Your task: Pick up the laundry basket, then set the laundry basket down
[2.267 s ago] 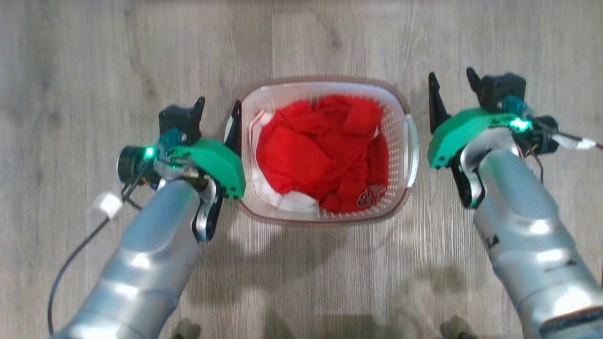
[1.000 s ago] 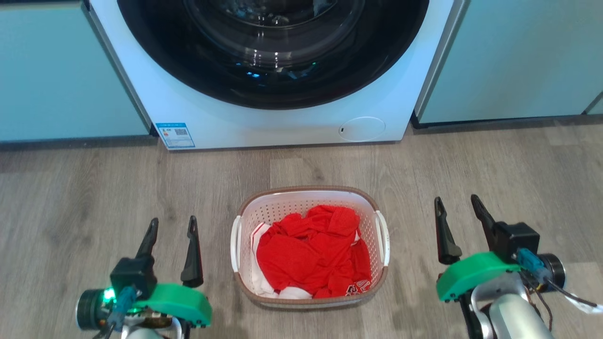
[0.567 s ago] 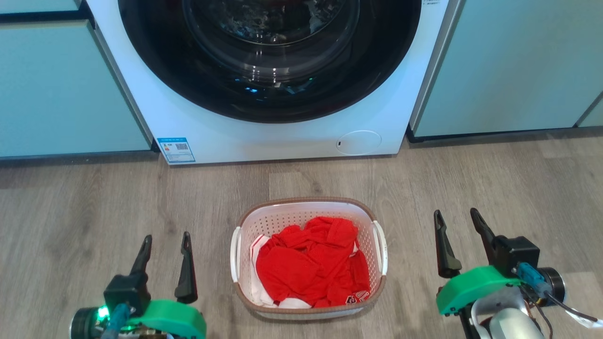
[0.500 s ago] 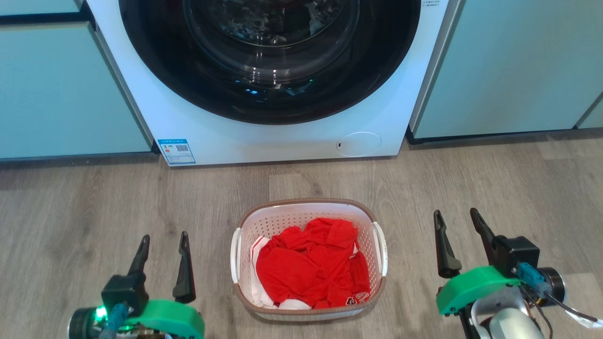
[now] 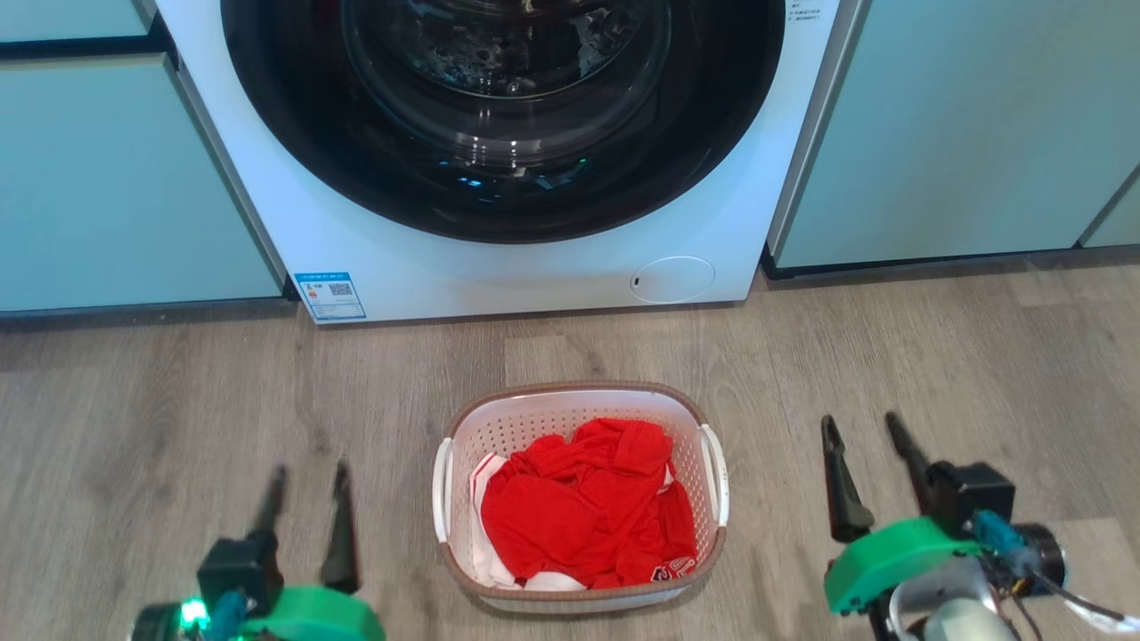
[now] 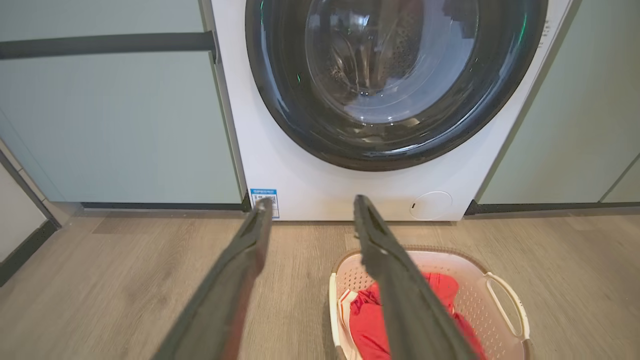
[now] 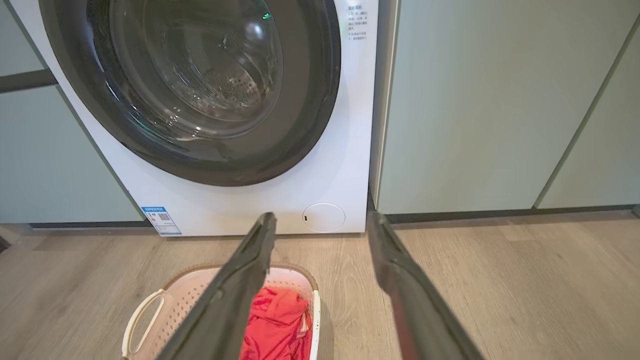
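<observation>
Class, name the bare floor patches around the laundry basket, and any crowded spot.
Bare floor: the strip between washing machine and laundry basket; the gaps beside it toward the left gripper and right gripper. Crowded: the basket's inside, heaped with red clothes.

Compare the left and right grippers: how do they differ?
The left gripper sits lower in the head view than the right gripper. The left gripper looks blurred; the right gripper is sharp. Shared: both open, empty, fingers pointing toward the washing machine, flanking the laundry basket without touching it.
</observation>
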